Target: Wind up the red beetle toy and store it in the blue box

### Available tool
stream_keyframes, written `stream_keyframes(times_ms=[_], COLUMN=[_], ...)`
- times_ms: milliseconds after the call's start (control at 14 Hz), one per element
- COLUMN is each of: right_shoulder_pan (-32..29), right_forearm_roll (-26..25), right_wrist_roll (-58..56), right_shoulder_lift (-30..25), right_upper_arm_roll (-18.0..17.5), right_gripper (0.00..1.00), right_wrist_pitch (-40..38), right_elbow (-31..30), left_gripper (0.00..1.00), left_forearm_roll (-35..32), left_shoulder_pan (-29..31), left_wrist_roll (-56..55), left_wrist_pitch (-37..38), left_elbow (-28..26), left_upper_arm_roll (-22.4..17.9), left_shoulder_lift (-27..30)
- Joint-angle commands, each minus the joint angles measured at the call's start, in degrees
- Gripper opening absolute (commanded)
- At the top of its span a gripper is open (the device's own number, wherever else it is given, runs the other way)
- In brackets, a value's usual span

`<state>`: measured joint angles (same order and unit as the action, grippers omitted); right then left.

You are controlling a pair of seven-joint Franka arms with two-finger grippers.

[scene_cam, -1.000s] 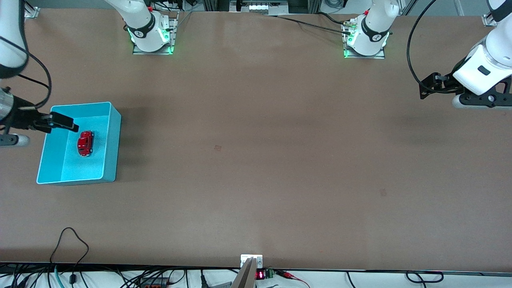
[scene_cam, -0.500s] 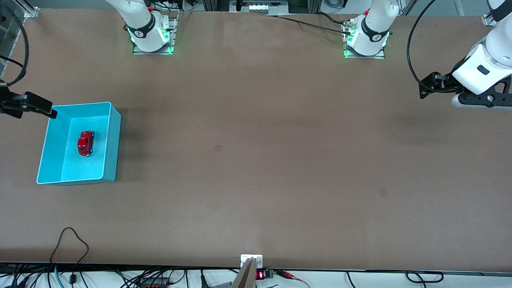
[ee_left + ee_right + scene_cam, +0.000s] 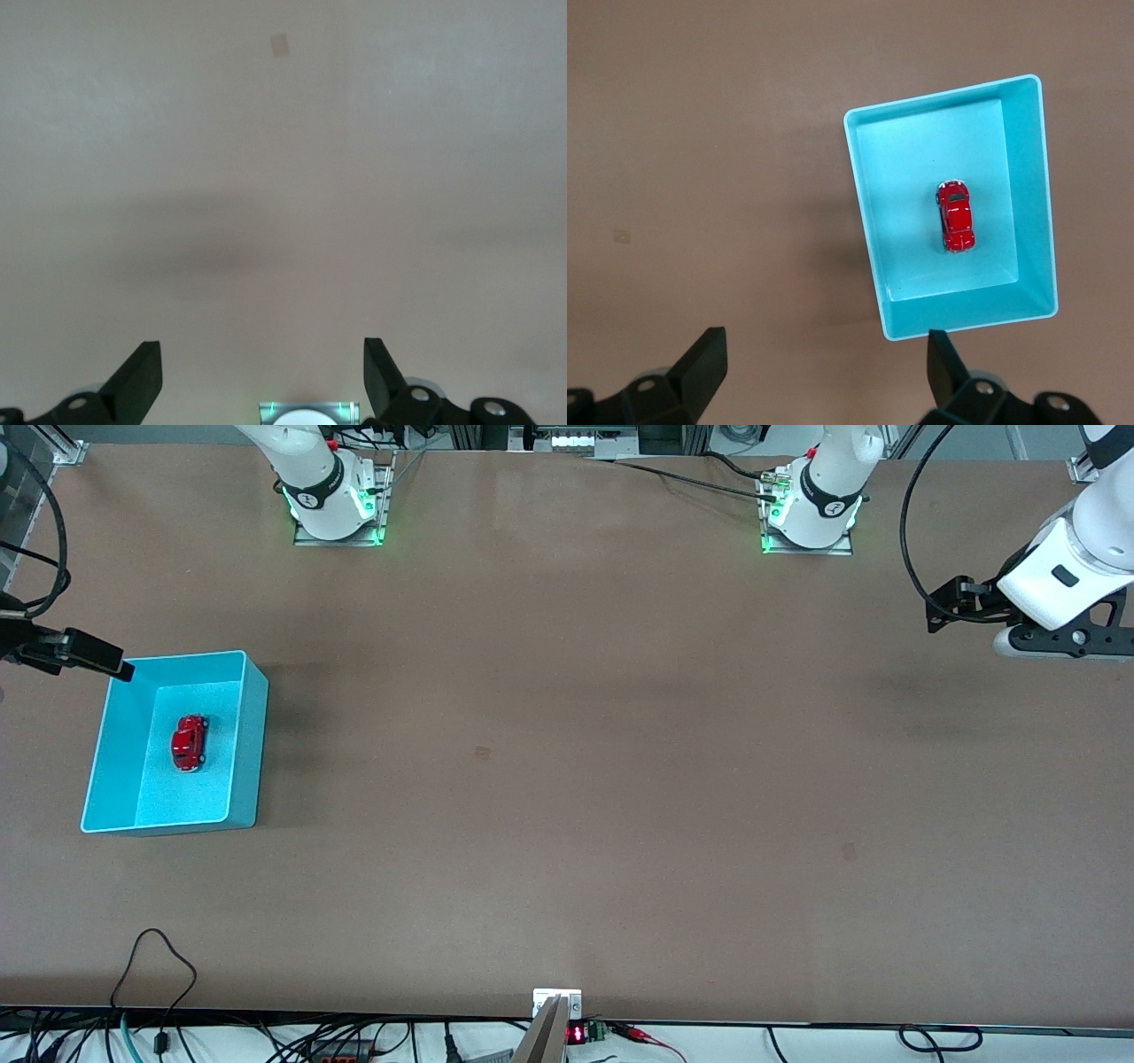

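The red beetle toy [image 3: 189, 743] rests on the floor of the blue box [image 3: 248, 735] at the right arm's end of the table; both also show in the right wrist view, the toy [image 3: 956, 215] inside the box [image 3: 864, 204]. My right gripper [image 3: 120, 666] is open and empty, up in the air over the box's corner that is farthest from the front camera; its gap [image 3: 824, 367] shows bare table. My left gripper [image 3: 937, 611] is open and empty, held high over the left arm's end of the table [image 3: 261, 372].
The brown table [image 3: 567, 779] carries a small square mark [image 3: 482, 753] near its middle. The right arm's base [image 3: 332, 496] and the left arm's base [image 3: 811, 509] stand along the top edge. Cables hang along the edge nearest the front camera.
My right gripper has risen higher above the box; the toy is still on the box floor. My left gripper has barely moved.
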<state>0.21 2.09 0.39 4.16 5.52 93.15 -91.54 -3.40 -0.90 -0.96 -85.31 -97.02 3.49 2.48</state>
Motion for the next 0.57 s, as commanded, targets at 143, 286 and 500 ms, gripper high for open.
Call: stream_keyframes(times_ms=[143,286,500], right_shoulder_pan=[-0.8,-0.7,-0.7], right_forearm_roll=[-1.1,-1.3,-1.3], right_wrist_roll=[-3.9,-0.8,-1.5], right_shoulder_lift=[-9.7,-9.7,-9.7], right_upper_arm_roll=[-1.2,-1.4,-1.4], right_gripper=[1.0,1.0,1.0], right_wrist_pitch=[2.5,1.8,0.1], right_elbow=[-10.3,-10.1,-9.6], left_gripper=[1.0,1.0,1.0], left_forearm_roll=[-0.7,-0.1,0.0], left_shoulder_pan=[0.2,0.2,-0.1], left_wrist_roll=[0.3,0.3,1.1], left_wrist_pitch=[1.9,1.6,0.8], left_elbow=[1.3,2.5,2.7], left_upper_arm_roll=[0.1,0.1,0.2], left_shoulder_lift=[-0.1,-0.3,-0.2])
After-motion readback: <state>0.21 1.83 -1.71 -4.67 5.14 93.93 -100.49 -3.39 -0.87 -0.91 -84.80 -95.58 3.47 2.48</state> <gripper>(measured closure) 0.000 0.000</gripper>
